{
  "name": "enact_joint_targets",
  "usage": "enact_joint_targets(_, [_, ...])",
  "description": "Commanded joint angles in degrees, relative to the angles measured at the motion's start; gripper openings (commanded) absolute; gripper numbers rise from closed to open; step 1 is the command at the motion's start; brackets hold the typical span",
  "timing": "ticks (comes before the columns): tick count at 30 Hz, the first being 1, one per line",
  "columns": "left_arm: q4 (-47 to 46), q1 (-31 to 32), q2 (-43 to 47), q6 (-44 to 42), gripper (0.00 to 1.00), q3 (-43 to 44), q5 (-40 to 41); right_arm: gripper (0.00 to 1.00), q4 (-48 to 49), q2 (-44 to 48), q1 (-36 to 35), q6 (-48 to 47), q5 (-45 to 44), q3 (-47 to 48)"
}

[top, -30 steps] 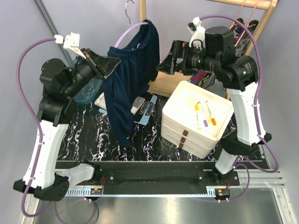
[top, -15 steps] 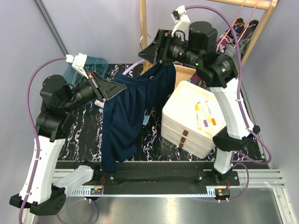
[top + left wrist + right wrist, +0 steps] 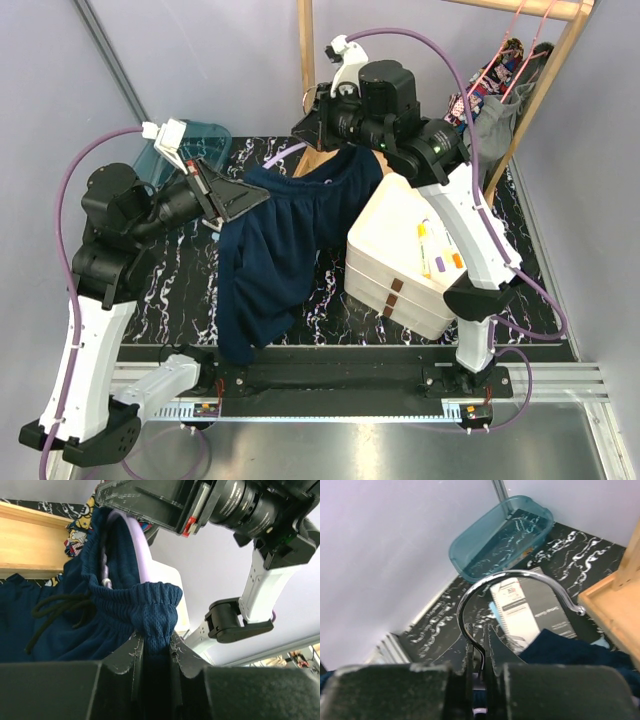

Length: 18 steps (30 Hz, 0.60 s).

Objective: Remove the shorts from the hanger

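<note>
The dark navy shorts point(image 3: 285, 245) hang stretched between my two grippers, their long end drooping toward the table's front. My left gripper point(image 3: 238, 197) is shut on the gathered waistband point(image 3: 156, 607), with mesh cloth filling the space between its fingers. The lilac hanger point(image 3: 141, 544) runs inside the waistband. Its chrome hook point(image 3: 470, 592) rises from between my right gripper's point(image 3: 480, 647) fingers, which are shut on the hook's stem. In the top view the right gripper point(image 3: 307, 118) sits at the shorts' far end. Graffiti-print shorts point(image 3: 492, 72) and grey shorts point(image 3: 497, 115) hang on the rack.
Stacked white trays point(image 3: 430, 312) holding markers stand right of the navy shorts. A teal bin point(image 3: 505, 535) sits at the table's far left. A wooden rack post point(image 3: 305, 45) rises behind the right gripper. A spiral notebook point(image 3: 530, 605) lies under the hook.
My right arm swung left to the hanger, and its gripper went from open to shut on the hook. The shorts now stretch between both grippers.
</note>
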State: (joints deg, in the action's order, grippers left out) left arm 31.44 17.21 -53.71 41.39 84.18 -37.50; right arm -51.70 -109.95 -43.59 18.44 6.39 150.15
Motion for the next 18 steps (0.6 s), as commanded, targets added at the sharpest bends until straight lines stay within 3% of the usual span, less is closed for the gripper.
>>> enact_joint_targets(1, [-2.0, 0.1, 1.5, -1.7, 0.12, 3.5, 5.2, 0.0, 5.1, 0.4, -0.6, 1.0, -6.5, 0.7])
enact_joint_targets(4, [3.4, 0.0, 3.3, -3.3, 0.3, 2.3, 8.7, 0.0, 6.3, 0.8, -0.6, 0.7, -9.9, 1.0])
enact_joint_targets(7, [4.9, 0.1, 7.7, -3.3, 0.41, -3.2, 11.2, 0.0, 7.2, 1.1, -0.7, 1.1, -10.2, 1.0])
enact_joint_targets(12, [6.0, 0.0, 14.7, -1.9, 0.51, -11.1, 12.4, 0.0, 7.8, 1.3, -0.7, 1.0, -10.8, 1.3])
enact_joint_targets(18, [7.9, 0.1, 18.4, -0.8, 0.44, -15.8, 14.5, 0.0, 7.8, 1.8, -0.6, 0.5, -12.1, 1.3])
